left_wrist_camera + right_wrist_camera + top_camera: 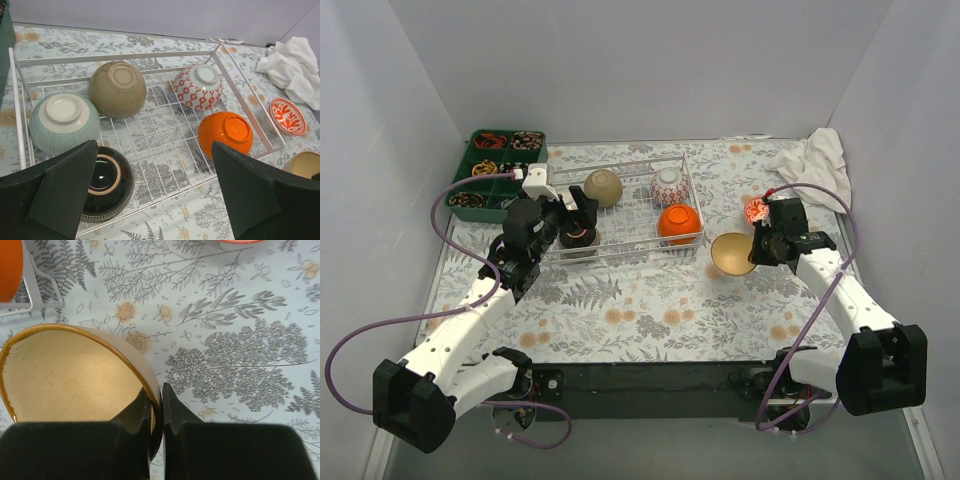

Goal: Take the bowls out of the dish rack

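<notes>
The white wire dish rack (pixel 630 252) holds five upside-down bowls: olive-tan (pixel 117 89), red-patterned white (pixel 198 86), orange (pixel 225 134), pale green (pixel 64 122) and dark brown (pixel 106 182). My left gripper (pixel 154 150) is open and empty above the rack's near edge, its left finger beside the dark brown bowl; it also shows in the top view (pixel 570 215). My right gripper (pixel 156 390) is shut on the rim of a cream bowl (pixel 75 375), tilted on its side just right of the rack (pixel 732 253). A second red-patterned bowl (pixel 756 210) sits upright on the table.
A green compartment tray (pixel 498 170) of small items stands at the back left, touching the rack's left end. A crumpled white cloth (pixel 815 165) lies at the back right. Grey walls close in the floral table mat on three sides.
</notes>
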